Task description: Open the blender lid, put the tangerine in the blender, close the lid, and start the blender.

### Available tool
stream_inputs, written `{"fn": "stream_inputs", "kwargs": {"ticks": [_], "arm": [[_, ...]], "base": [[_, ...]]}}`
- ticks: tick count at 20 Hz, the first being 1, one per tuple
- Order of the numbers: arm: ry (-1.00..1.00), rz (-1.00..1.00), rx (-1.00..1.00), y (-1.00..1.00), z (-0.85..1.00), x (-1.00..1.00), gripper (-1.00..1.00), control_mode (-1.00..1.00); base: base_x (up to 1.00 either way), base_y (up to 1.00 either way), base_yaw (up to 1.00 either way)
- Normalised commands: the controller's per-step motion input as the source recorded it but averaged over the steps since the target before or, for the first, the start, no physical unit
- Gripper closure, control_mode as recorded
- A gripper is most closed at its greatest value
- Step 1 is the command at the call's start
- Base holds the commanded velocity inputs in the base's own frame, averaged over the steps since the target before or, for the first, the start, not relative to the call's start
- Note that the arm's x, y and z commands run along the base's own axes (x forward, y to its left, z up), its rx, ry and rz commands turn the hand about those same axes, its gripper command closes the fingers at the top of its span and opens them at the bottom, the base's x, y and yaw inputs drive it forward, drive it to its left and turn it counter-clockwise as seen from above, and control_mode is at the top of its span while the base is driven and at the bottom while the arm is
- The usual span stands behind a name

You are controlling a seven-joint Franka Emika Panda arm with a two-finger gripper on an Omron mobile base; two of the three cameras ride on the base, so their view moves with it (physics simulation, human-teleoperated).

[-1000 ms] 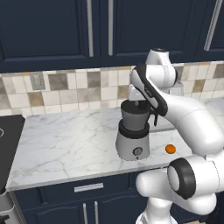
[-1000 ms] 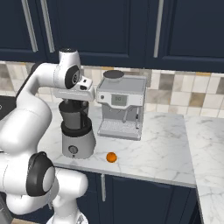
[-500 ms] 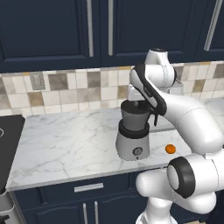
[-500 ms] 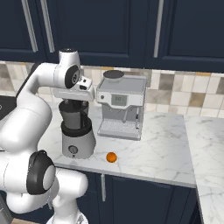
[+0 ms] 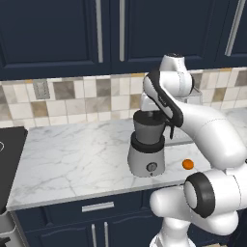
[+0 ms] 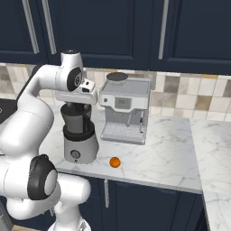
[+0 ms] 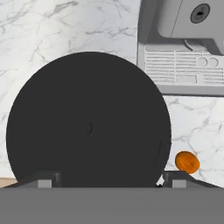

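The blender (image 5: 147, 161) (image 6: 80, 145) stands near the counter's front edge, silver base below a dark jar. My hand reaches down onto the jar's mouth, and my gripper (image 7: 111, 179) (image 6: 77, 104) (image 5: 154, 115) sits over the blender lid (image 7: 87, 127), a round black disc seen from above. One fingertip (image 7: 43, 181) stands at the lid's near rim on one side and the other fingertip (image 7: 179, 178) on the opposite side, wide apart. Whether they press on the lid I cannot tell. The tangerine (image 5: 187, 164) (image 6: 115, 162) (image 7: 187, 162) lies on the marble to the right of the blender.
A boxy silver coffee machine (image 6: 124, 110) (image 7: 183, 48) stands behind and to the right of the blender, against the tiled wall. A dark cooktop (image 5: 8, 159) borders the counter at the far left. Dark cabinets hang overhead.
The arm, blender and tangerine keep their places across the base views. No movement of the fingers can be made out there.
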Motion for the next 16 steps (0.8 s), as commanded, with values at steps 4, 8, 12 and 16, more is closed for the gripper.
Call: {"fn": "stream_inputs", "kwargs": {"ticks": [4,8,12,16], "arm": [[0.00,0.00,0.00,0.01,-0.01,0.00,1.00,-1.00],[0.00,0.00,0.00,0.00,0.05,0.00,1.00,-1.00],[-0.05,0.00,0.00,0.00,0.56,-0.07,1.00,-1.00],[-0.15,0.01,0.00,-0.02,0.94,-0.42,1.00,-1.00]], "base": [[0.00,0.00,0.00],[0.00,0.00,0.00],[0.00,0.00,0.00],[0.00,0.00,0.00]]}}
